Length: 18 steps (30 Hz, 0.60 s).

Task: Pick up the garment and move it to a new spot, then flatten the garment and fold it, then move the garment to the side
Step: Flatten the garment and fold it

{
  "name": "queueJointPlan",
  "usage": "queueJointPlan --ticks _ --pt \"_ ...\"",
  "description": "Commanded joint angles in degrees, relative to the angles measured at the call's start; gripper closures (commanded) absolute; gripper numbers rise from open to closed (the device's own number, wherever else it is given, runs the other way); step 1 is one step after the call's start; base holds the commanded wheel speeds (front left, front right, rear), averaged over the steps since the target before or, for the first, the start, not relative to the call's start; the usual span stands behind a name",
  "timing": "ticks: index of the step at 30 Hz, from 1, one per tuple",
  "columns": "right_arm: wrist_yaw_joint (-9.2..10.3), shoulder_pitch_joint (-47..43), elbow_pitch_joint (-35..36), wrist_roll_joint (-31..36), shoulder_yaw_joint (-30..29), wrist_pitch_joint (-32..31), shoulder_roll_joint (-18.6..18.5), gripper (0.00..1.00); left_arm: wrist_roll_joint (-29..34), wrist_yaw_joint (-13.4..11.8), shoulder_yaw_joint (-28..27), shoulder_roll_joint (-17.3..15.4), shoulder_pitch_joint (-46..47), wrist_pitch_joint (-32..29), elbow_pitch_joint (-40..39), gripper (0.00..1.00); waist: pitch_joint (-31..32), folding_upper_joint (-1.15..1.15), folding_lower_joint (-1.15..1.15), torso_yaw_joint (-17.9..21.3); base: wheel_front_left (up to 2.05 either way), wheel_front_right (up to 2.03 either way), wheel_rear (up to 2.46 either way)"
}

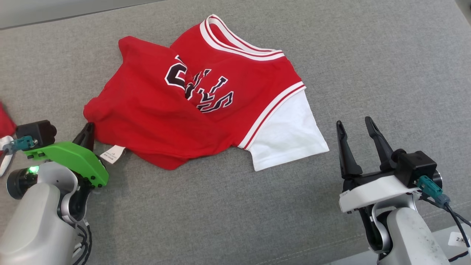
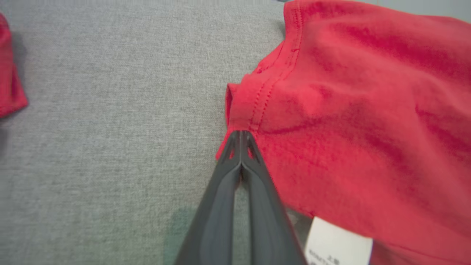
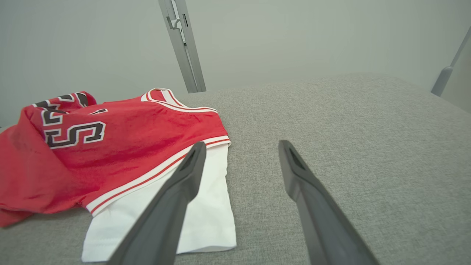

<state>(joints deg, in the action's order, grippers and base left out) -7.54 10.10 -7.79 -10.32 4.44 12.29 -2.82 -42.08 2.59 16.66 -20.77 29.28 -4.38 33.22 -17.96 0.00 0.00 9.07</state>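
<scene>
The red shirt [image 1: 147,110] lay crumpled near the middle of the grey cushion [image 1: 257,206], its body bunched so the black-and-white lettering buckled across a fold, and one white sleeve [image 1: 290,136] spread flat toward the robot's right. The left gripper [image 1: 88,129] was at the shirt's nearest left corner with its two dark fingers pressed fully together. In the left wrist view the tips met right on the stitched hem, and red cloth showed between them, so it seemed to have pinched that corner, a sensible handle for lifting or dragging the whole thing. The care label [image 1: 112,154] stuck out from under the hem just beside that grip. The right gripper [image 1: 355,127] hung above bare cushion just right of the white sleeve, its fingers spread wide and holding nothing. I took it to be waiting for a second corner, since one pinch alone would leave the shirt dangling in a heap. A scrap of other red cloth [image 1: 5,123] lay well off to the left.
</scene>
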Motion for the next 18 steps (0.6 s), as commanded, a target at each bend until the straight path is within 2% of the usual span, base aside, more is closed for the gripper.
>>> queueJointPlan --ticks 1,2,7,12,15,18 --pt "0.10 0.14 -0.12 -0.05 -0.14 0.31 -0.12 0.00 0.70 -0.47 -0.25 -0.62 0.37 0.64 -0.60 0.55 0.23 0.00 0.00 -0.32 0.00 0.00 0.00" --pt "0.10 0.04 -0.13 -0.05 -0.21 0.31 -0.12 0.00 0.90 -0.56 -0.11 -0.86 0.28 0.67 -0.87 0.00 0.30 0.00 0.00 -0.42 0.00 0.00 0.00" --pt "0.10 -0.08 0.04 0.06 -0.32 0.32 -0.12 0.00 -0.42 -0.07 -0.30 -2.20 0.45 -2.07 -3.02 0.00 0.25 0.00 0.00 -0.73 0.00 0.00 0.00" --pt "0.10 0.62 0.41 -0.04 0.29 0.24 -0.12 0.00 -3.15 2.35 1.03 -4.75 2.28 -10.50 -4.41 0.00 -1.37 0.00 0.00 -0.08 0.00 0.00 0.00" --pt "0.10 1.01 0.57 0.02 0.50 0.20 -0.11 0.00 -3.19 3.03 1.62 -6.51 3.80 -13.57 -3.76 0.00 -2.64 0.00 0.00 0.65 0.00 0.00 0.00" --pt "0.10 1.12 0.81 0.11 0.08 0.35 -0.14 0.00 -3.10 3.60 3.55 -6.89 5.29 -16.97 -2.93 0.00 -3.88 0.00 0.00 1.32 0.00 0.00 0.00"
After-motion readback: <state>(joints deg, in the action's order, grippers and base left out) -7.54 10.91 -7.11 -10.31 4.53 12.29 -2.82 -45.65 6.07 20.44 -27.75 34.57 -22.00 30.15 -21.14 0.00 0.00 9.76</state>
